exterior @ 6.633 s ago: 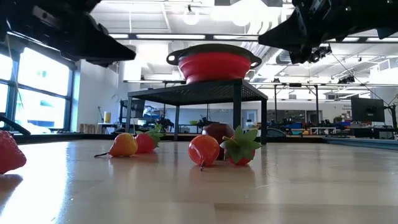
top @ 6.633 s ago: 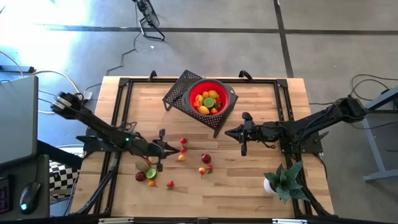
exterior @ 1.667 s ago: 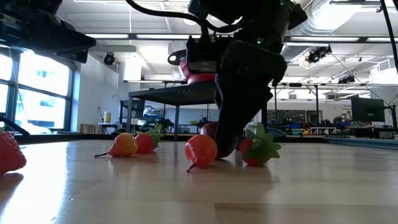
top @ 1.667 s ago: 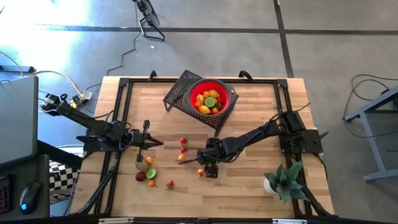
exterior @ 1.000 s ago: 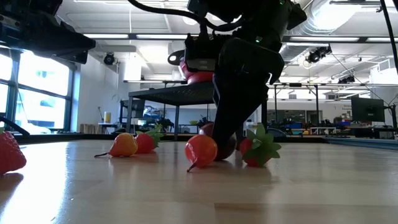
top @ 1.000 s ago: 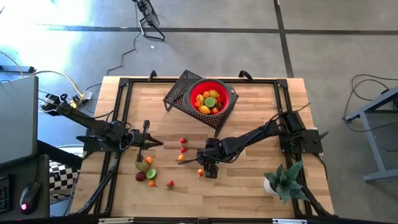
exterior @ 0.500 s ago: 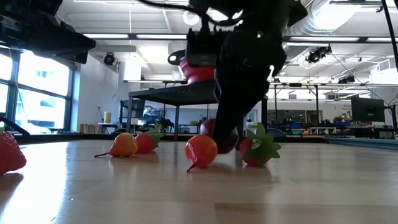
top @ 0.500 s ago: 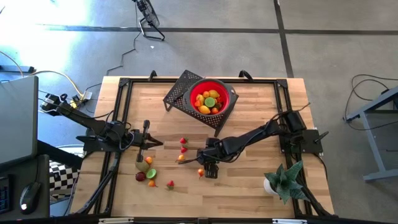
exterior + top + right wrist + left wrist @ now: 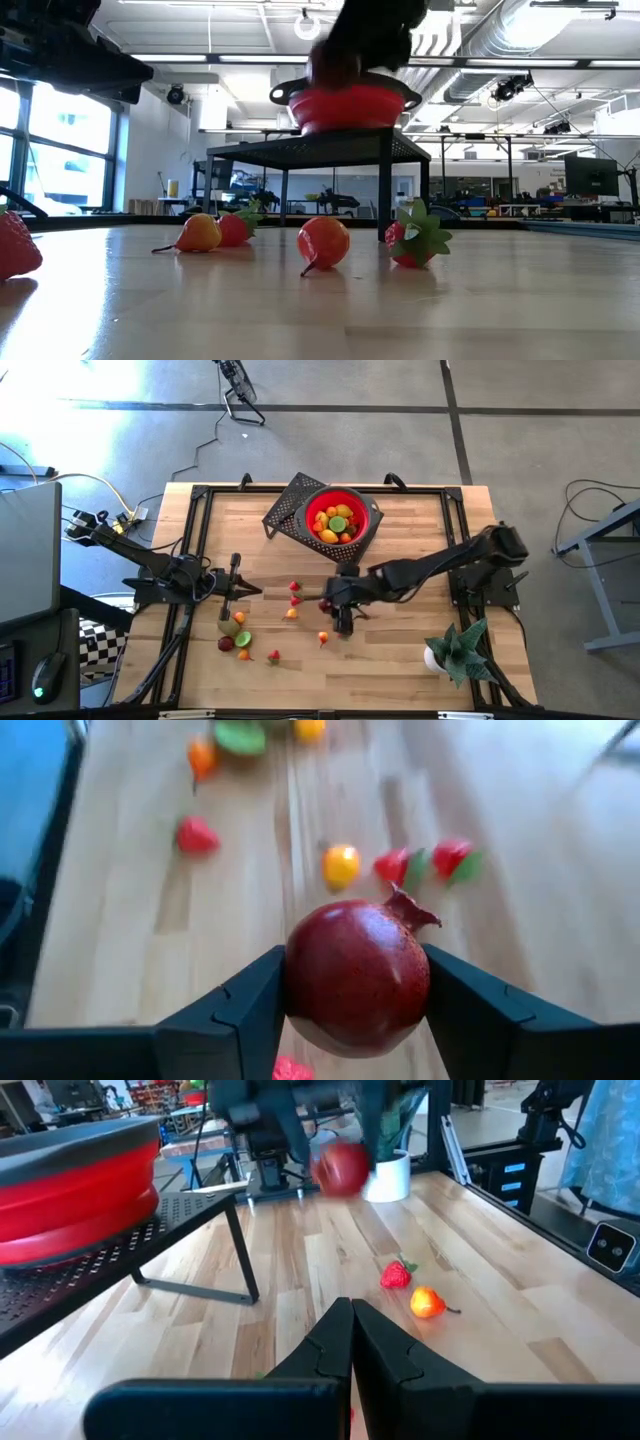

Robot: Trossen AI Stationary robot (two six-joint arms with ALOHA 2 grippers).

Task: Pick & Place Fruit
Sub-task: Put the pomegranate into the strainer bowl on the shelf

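Right hand (image 9: 357, 1010) gripping pomegranate (image 9: 357, 978), above table (image 9: 400, 540)

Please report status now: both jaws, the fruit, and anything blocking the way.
Right gripper shut on pomegranate, raised above table. Left gripper shut, empty, waiting. Red bowl on stand, part filled. No obstacle seen.

A robotics lab is showing here: exposed ceiling ducts (image 9: 520, 30), workstation monitors (image 9: 590, 175), and a framed wooden table (image 9: 400, 660) standing on concrete.
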